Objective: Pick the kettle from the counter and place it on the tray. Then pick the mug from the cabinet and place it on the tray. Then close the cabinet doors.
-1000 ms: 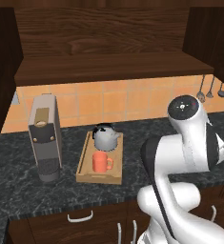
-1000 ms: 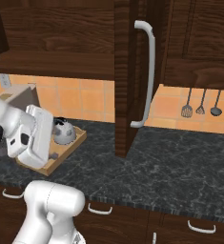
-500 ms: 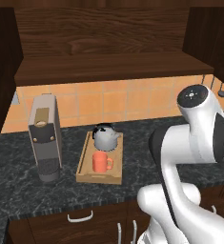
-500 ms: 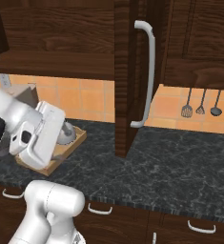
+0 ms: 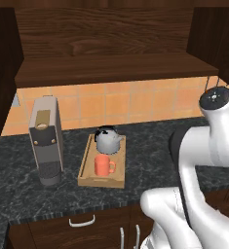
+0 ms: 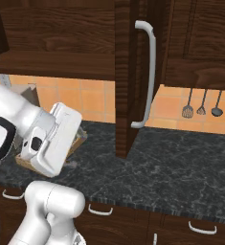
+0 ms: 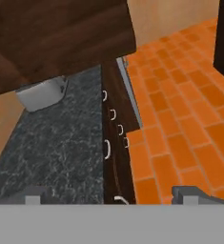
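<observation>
Left base view, tray: the light wooden tray (image 5: 102,181) with raised rims lies on the speckled dark counter (image 5: 150,146), at about 7 o'clock from picture centre.
Left base view, load: the squat silver kettle (image 5: 108,141) with its dark lid sits at the tray's far end; the orange-red mug (image 5: 104,166) stands just nearer, at the kettle's 6 o'clock.
Left base view, neighbour: a tall grey boxy coffee machine (image 5: 46,141) stands at the tray's 9 o'clock.
Left base view, cabinet: the wood-grain cabinet (image 5: 111,68) is open, its shelf bare.
Right base view, door: the open cabinet door (image 6: 126,81) is seen edge-on, with a long silver bar handle (image 6: 148,76); utensils (image 6: 207,104) hang at 3 o'clock.
Hand view, gripper: the gripper (image 7: 112,196) has its fingers wide apart and holds nothing; it looks along the counter edge and an orange tiled floor (image 7: 180,119).
Step, judged: both items are on the tray, so closing the doors remains.
Advice: push flat on the door's smooth panel beside the handle, following its arc, until it seats.
</observation>
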